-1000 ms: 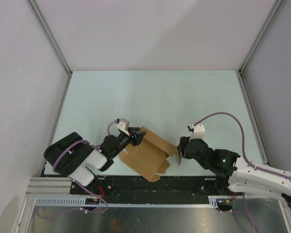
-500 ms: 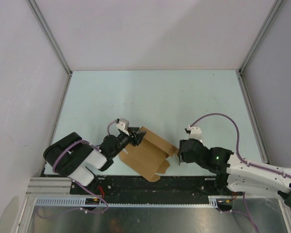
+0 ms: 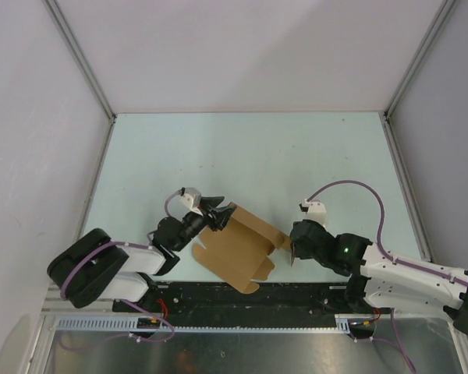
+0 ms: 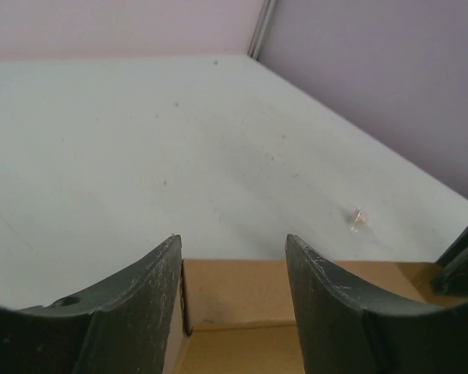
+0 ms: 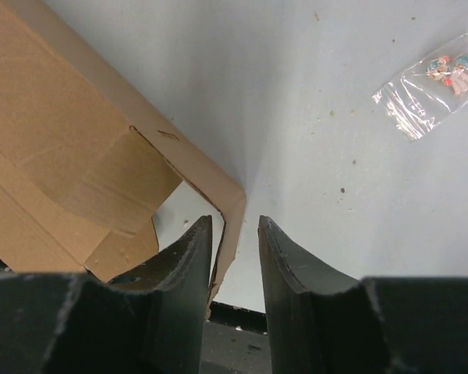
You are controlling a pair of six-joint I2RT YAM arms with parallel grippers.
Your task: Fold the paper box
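The paper box is a brown cardboard sheet, partly folded up, near the table's front edge between the two arms. My left gripper is open at the sheet's upper left corner. In the left wrist view a cardboard panel lies between the spread fingers. My right gripper is at the sheet's right corner. In the right wrist view its jaws stand a narrow gap apart around the edge of a raised flap, which rests against the left finger and is clear of the right one.
A small clear plastic bag lies on the pale table right of the box and also shows in the left wrist view. The black front rail runs just below the box. Grey walls enclose the table.
My left arm has swung its elbow to the left, and its gripper has risen slightly at the box's corner. My right gripper has settled a little lower at the right flap.
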